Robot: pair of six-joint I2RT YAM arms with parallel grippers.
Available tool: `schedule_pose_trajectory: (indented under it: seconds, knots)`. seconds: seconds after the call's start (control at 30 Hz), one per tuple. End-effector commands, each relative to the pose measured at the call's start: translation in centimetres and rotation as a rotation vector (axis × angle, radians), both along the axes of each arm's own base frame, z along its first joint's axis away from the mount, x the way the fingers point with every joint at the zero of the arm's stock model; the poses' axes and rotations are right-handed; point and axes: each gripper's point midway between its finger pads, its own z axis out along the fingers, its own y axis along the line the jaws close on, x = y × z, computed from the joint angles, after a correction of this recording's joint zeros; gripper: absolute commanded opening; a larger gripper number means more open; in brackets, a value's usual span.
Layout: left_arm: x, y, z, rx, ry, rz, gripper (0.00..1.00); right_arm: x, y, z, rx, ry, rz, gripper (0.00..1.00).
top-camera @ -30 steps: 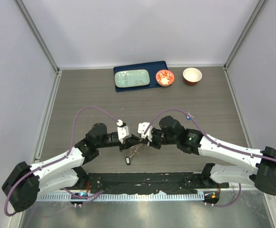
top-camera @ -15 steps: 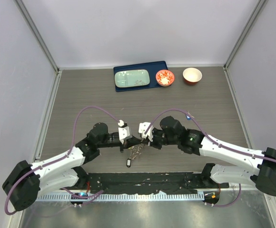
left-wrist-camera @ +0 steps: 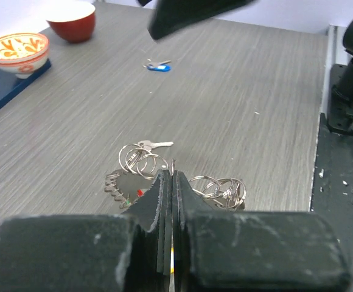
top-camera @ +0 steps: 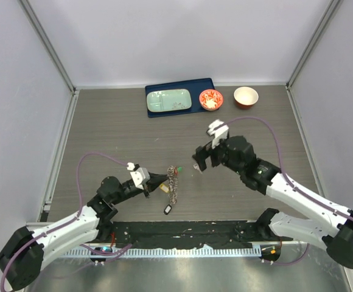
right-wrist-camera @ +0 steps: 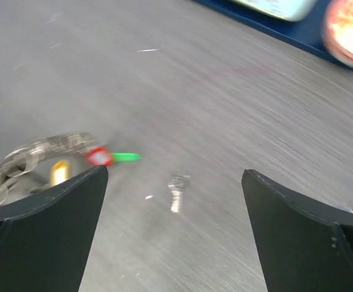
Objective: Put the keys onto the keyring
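The right claw [top-camera: 202,159] has let go and pulled back, fingers wide apart, leaving the keyring [top-camera: 172,181] hanging from the left claw [top-camera: 158,184], which stays pinched shut on its edge. A loose silver key [right-wrist-camera: 176,193] beneath the right claw probably gets fetched next.

Counter [top-camera: 109,128]: grey-brown wood-grain laminate, grain running sideways, matte. Back wall [top-camera: 176,42], left wall [top-camera: 12,121], right wall [top-camera: 341,109]: plain pale lilac-grey panels, closing in counter on three sides. Aluminium posts [top-camera: 48,45] slant along rear corners. Near edge: scuffed black base plate [top-camera: 182,234], then brushed metal sill [top-camera: 182,274]. Light even, diffuse, shadows soft.
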Motion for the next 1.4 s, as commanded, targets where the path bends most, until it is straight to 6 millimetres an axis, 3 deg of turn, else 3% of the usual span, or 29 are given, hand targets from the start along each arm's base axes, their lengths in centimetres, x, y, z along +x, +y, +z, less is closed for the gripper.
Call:
schedule_pose_trajectory:
  seconds: [0.0,0.1,0.23,0.37,0.63,0.67,0.73,0.87,0.93,1.03,1.23,1.37]
  knots:
    - [1.6,1.3,2.2,-0.103,-0.034,0.113,0.0,5.0,-5.4,-0.3,0.143,0.081,-0.386,1.0]
    - [1.9,1.4,2.2,-0.104,-0.025,0.131,0.0,7.6,-10.1,-1.8,0.113,0.09,-0.619,0.98]
    - [2.3,1.5,2.1,-0.091,0.001,0.151,0.0,9.5,-16.3,-4.4,0.063,0.126,-0.87,0.9]
    - [2.4,1.7,2.1,-0.09,0.01,0.165,0.0,10.9,-19.2,-6.8,0.038,0.193,-0.946,0.84]
    - [2.3,2.1,2.6,-0.105,0.013,0.182,0.0,14.9,-20.6,-8.8,0.027,0.298,-0.893,0.75]
    - [2.3,2.2,2.6,-0.105,0.015,0.185,0.0,15.1,-20.2,-10.0,0.02,0.34,-0.854,0.75]
    - [2.3,2.2,2.6,-0.104,0.016,0.186,0.0,15.9,-21.3,-10.3,0.05,0.366,-0.846,0.72]
    - [2.2,2.1,2.6,-0.103,0.019,0.177,0.0,16.6,-20.7,-11.5,0.105,0.422,-0.732,0.59]
    - [2.1,2.1,2.7,-0.103,0.02,0.175,0.0,17.0,-21.9,-11.9,0.1,0.425,-0.721,0.5]
    - [2.1,2.0,2.6,-0.1,0.023,0.173,0.0,17.3,-22.0,-12.0,0.1,0.44,-0.681,0.41]
    - [2.0,1.9,2.6,-0.097,0.025,0.164,0.0,17.8,-22.4,-12.2,0.091,0.513,-0.608,0.36]
    - [2.0,1.9,2.5,-0.093,0.027,0.161,0.0,17.8,-22.3,-13.4,0.062,0.592,-0.57,0.36]
